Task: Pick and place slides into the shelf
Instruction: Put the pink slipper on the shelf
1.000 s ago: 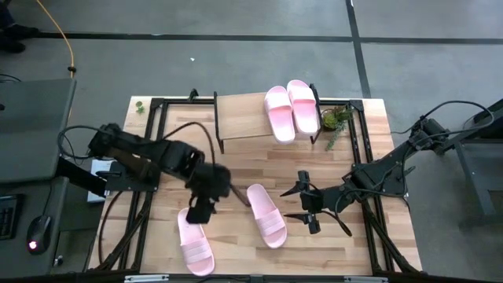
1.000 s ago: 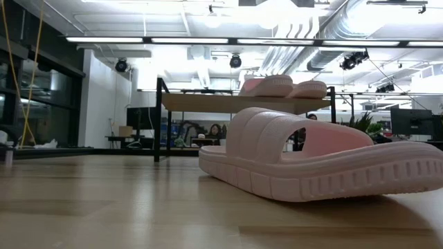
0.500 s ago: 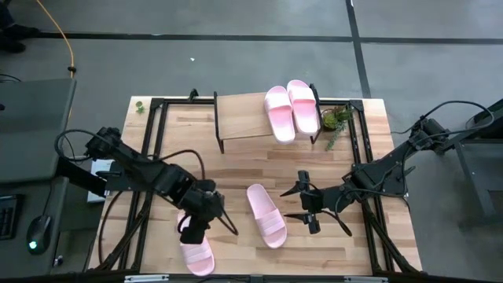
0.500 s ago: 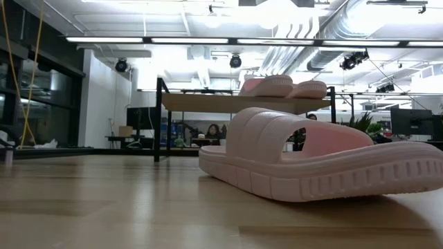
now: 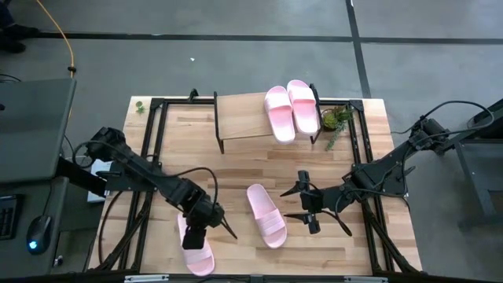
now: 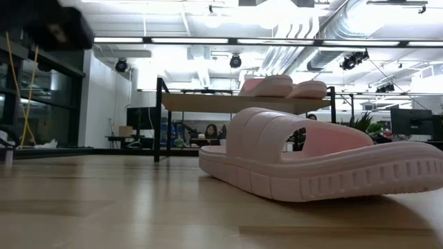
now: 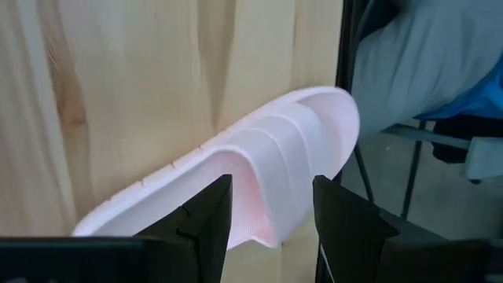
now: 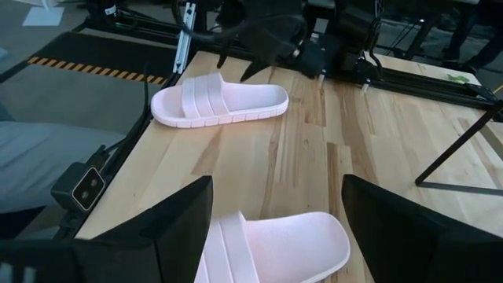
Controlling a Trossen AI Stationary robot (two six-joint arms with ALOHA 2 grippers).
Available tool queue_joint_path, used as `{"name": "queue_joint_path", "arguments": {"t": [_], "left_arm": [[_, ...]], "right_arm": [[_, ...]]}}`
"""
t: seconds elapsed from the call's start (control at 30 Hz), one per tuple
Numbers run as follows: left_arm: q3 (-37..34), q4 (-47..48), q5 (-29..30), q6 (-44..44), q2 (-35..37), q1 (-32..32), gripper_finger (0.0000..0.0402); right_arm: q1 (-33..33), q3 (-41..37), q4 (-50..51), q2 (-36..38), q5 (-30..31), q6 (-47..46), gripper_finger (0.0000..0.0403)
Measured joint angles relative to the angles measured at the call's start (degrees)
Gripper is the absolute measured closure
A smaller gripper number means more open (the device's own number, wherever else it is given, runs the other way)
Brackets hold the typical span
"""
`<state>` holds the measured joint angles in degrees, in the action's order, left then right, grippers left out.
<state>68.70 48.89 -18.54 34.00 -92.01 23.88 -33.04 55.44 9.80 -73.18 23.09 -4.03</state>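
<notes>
Two pale pink slides point(image 5: 291, 110) lie side by side, soles down, on the right half of the light-wood shelf point(image 5: 242, 118) at the table's far side; they also show in the low view point(image 6: 284, 86). A third slide point(image 5: 266, 214) lies on the tabletop at the middle. A fourth slide point(image 5: 196, 250) lies at the near left. My left gripper point(image 5: 195, 234) is open and points down over this fourth slide point(image 7: 259, 153), its fingers on either side of the strap band, with no touch showing. My right gripper point(image 5: 295, 203) is open and empty, just right of the third slide point(image 8: 271, 248).
A small green plant point(image 5: 336, 119) stands right of the shelf. Black frame rails point(image 5: 149, 149) run along the table's left and right sides. Bare wood lies between the shelf and the two slides on the tabletop. The shelf's left half is bare.
My left gripper has gone toward the table's near edge and down, from beside the middle slide to over the near-left slide. The slides and my right arm have kept still.
</notes>
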Motion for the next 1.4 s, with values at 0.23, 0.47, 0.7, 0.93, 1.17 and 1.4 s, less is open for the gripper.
{"name": "queue_joint_path", "arguments": {"t": [0.23,0.47,0.7,0.93,1.17,1.4], "left_arm": [[-4.92,-7.93,-1.92,2.49,0.02,1.87,0.0241],[-9.03,-10.32,-1.96,6.22,0.04,4.12,0.0241],[-12.52,-13.06,-1.42,8.52,0.04,4.63,0.0241],[-16.09,-20.08,-3.69,9.97,0.04,4.65,0.0241],[-17.48,-24.37,-5.4,10.47,0.04,4.65,0.0241],[-17.52,-26.89,-5.49,11.3,0.04,4.68,0.0241]], "right_arm": [[0.0,0.0,-0.2,-0.01,0.0,-0.02,0.013],[0.0,0.0,-0.22,-0.01,0.0,-0.02,0.013],[0.0,0.0,-0.63,-0.01,0.0,-0.02,0.013],[0.0,0.02,-0.94,0.01,0.0,-0.03,0.013],[0.0,0.02,-1.05,0.01,0.0,-0.02,0.013],[0.0,0.02,-1.05,-0.01,0.72,-0.03,0.013]]}}
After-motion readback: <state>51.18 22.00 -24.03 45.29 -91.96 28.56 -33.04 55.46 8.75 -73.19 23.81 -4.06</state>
